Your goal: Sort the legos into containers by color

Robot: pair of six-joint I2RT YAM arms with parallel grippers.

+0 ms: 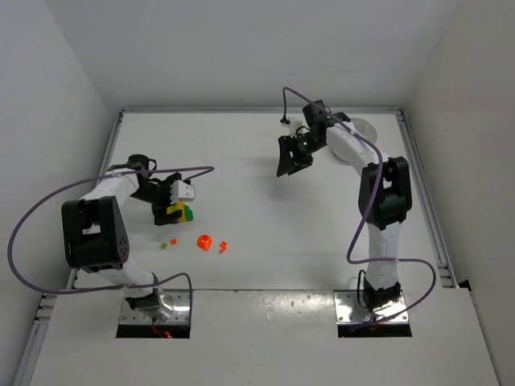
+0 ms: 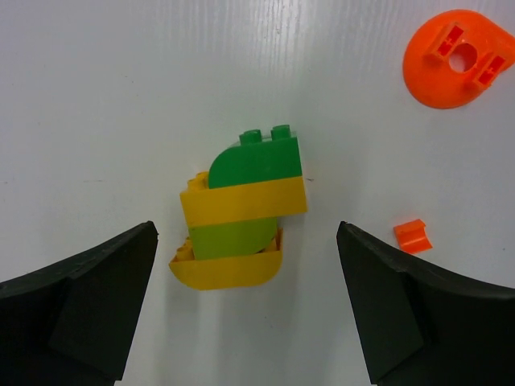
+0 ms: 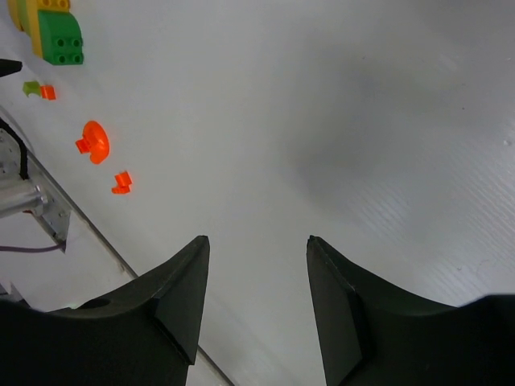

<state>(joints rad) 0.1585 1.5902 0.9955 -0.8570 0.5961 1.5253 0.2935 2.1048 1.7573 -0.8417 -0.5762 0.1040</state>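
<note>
Legos [image 1: 186, 212] – one yellow-green stack [image 2: 241, 213], three orange bits [image 3: 95, 141], one lime bit [image 3: 30, 88] – left hand [image 2: 246, 241] spread, right hand [image 3: 257, 241] part-spread, empty.

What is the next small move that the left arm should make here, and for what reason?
Probably lower the left gripper straight down, then close it on the stack of yellow and green plastic bricks. The gripper is wide open and empty, and the stack lies on the white table between its black fingers, touching neither.
</note>
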